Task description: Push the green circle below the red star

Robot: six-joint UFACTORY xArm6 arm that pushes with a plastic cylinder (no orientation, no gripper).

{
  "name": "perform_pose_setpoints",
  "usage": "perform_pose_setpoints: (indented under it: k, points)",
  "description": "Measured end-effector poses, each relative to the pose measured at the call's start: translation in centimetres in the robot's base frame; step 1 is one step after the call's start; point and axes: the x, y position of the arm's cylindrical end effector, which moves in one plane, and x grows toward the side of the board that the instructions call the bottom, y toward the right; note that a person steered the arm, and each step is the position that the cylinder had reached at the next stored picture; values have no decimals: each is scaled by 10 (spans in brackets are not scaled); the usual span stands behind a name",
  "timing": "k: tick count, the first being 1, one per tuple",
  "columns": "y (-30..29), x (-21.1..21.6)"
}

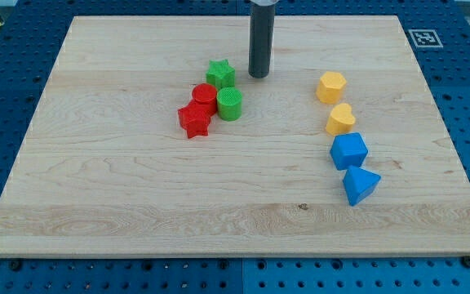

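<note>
Quickly, we log what we see, line by line.

Our tip [258,76]: lower end of the dark rod, resting on the wooden board [137,204] near the view's top centre; just right of the green star, apart from it, and up-right of the green circle.
Pincer: none on this arm, only a straight rod, so nothing opens, closes or grips; we can't tell any grasp state.
Green circle [229,104]: task block, ribbed cylinder, right side of the cluster; touching or nearly touching the red circle on its left, just below the green star.
Red star [194,120]: lowest-left piece of the cluster, pressed against the red circle above it; the green circle sits up-right of it, not below it.
Red circle [204,99]: between the green star above and the red star below.
Green star [220,73]: top of the cluster, closest block to our tip.
Yellow hexagon [331,86]: right half of the board, well apart from the cluster.
Yellow heart [341,119]: just below the hexagon; we're not sure of the shape.
Blue block [349,151]: chunky, many-sided, just under the yellow heart.
Blue triangle [360,184]: bottom of the right-hand column, touching or nearly touching the blue block.
</note>
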Motion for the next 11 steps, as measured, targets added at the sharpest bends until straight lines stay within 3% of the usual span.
perform_pose_setpoints:
  k: [2, 5, 9, 11]
  points:
    - [-8, 27]
    - [-64, -3]
    - [-15, 115]
    - [33, 143]
